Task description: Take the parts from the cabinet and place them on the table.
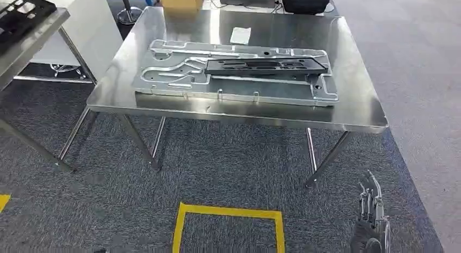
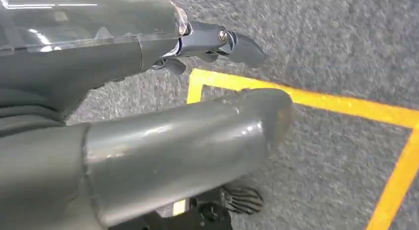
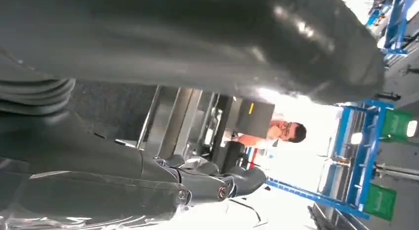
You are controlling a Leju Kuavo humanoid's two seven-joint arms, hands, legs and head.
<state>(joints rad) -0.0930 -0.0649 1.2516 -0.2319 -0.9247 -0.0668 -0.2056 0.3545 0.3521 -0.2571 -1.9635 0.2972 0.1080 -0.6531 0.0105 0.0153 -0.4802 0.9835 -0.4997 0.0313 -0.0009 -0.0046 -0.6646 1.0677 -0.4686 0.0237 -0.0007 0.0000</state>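
A steel tabletop [image 1: 359,109] carries a large grey stamped metal panel [image 1: 179,79], and a black elongated part [image 1: 266,65] lies flat on top of it. A small white slip [image 1: 240,35] rests farther back. The right hand [image 1: 371,209] is held up over grey carpet, holding nothing, near a yellow floor marking [image 1: 228,212].

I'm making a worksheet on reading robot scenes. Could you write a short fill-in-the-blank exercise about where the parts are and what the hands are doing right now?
1. The black part lies on top of the silver ____.
2. Both parts rest on the steel ____.
3. The right hand is held up in front of the table and holds ____.
4. On the carpet before the table a rectangle is marked in ____ tape.

Missing words: panel; table; nothing; yellow
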